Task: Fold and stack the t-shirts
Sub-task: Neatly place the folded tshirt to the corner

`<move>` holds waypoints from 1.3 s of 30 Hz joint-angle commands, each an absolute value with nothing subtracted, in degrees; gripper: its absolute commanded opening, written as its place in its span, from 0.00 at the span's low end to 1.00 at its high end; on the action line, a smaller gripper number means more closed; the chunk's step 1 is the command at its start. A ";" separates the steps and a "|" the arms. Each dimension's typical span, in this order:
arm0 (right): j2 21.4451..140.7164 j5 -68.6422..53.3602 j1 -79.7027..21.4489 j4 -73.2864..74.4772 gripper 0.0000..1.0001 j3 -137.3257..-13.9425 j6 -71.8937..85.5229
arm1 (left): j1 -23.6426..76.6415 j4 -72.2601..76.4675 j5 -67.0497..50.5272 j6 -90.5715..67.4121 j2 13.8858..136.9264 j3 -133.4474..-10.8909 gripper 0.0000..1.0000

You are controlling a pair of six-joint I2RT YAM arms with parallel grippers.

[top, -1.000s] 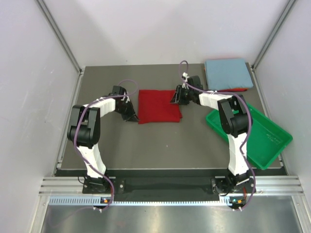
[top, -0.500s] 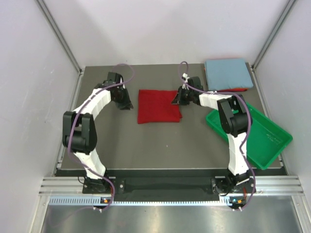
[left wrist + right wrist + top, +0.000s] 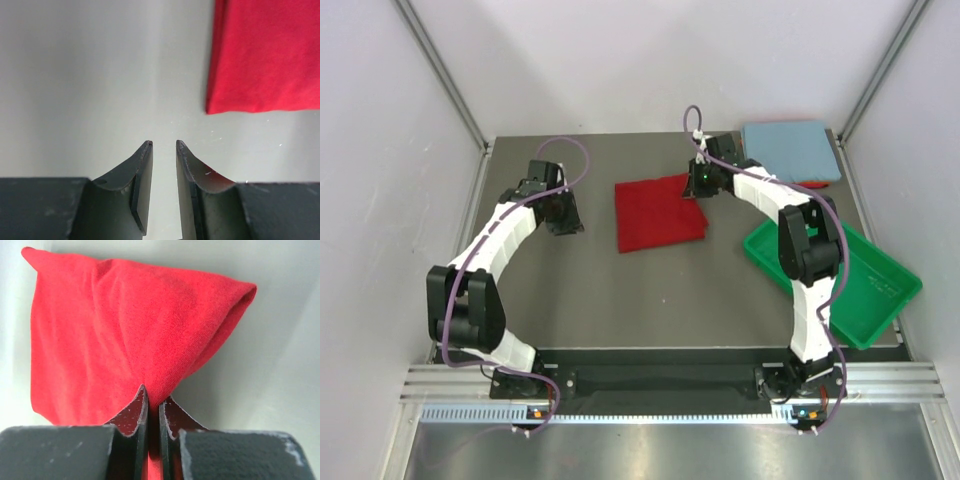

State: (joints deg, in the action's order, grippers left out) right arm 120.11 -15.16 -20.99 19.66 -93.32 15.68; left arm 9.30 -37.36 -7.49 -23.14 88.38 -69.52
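Note:
A folded red t-shirt lies on the grey table, slightly skewed. My right gripper is shut on its far right corner, and the cloth bunches up between the jaws; in the right wrist view the red t-shirt rises from them. My left gripper stands to the left of the shirt and apart from it. Its jaws are slightly open with nothing between them, and the red t-shirt shows at that view's upper right. A folded light blue t-shirt lies at the back right on another red one.
A green plastic tray sits at the right edge, partly over the table's side, beside the right arm. Walls and metal posts close in the table on three sides.
The right gripper shut on the red shirt's corner and pulled it right and back, turning it a little. The left gripper opened and drew away to the left.

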 commanded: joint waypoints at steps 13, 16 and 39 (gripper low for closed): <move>115.76 3.07 -21.09 37.17 0.00 -111.09 -1.73 | 9.14 -34.80 -8.70 -21.36 86.66 -68.55 0.31; 115.05 7.28 -20.83 37.18 0.00 -111.00 -5.88 | 9.14 -34.98 -8.61 -21.27 86.57 -68.47 0.32; 118.30 10.37 -9.41 35.07 0.00 -124.79 -14.32 | 9.14 -34.01 -10.11 -21.45 87.19 -67.68 0.33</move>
